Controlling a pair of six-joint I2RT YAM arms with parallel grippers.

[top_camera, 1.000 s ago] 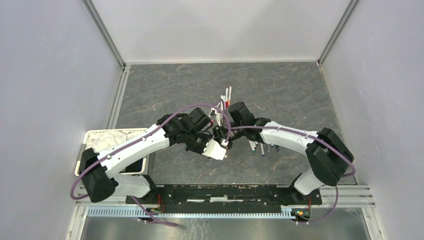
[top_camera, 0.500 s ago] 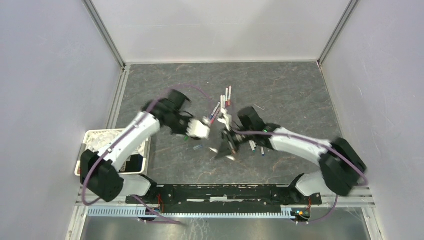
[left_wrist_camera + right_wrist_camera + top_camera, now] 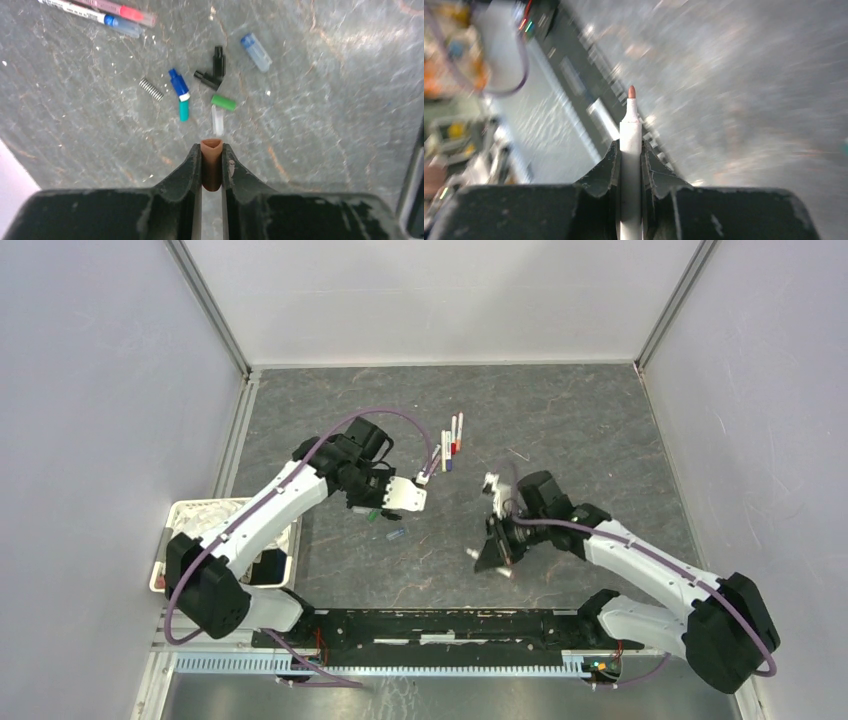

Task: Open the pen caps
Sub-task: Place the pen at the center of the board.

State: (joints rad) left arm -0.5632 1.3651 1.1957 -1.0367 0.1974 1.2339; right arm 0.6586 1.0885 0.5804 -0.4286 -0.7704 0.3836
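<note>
Cap and pen parted, one in each pincer.

Over on its own side, the left pincer (image 3: 212,150) is clenched on a brown cap (image 3: 211,172), mouth end outward, hovering low over the tabletop (image 3: 325,125) just short of a green cap (image 3: 223,102) and a blue cap (image 3: 256,51) (probably the drop spot, keeping pulled caps together). Well apart, the right pincer (image 3: 630,150) grasps the pen (image 3: 630,132) by its white barrel, with the brown nib (image 3: 631,92) bare and pointing away, clear of the fingers. Other pens (image 3: 450,445) lie clustered mid-tabletop, likely waiting their turn.
</note>
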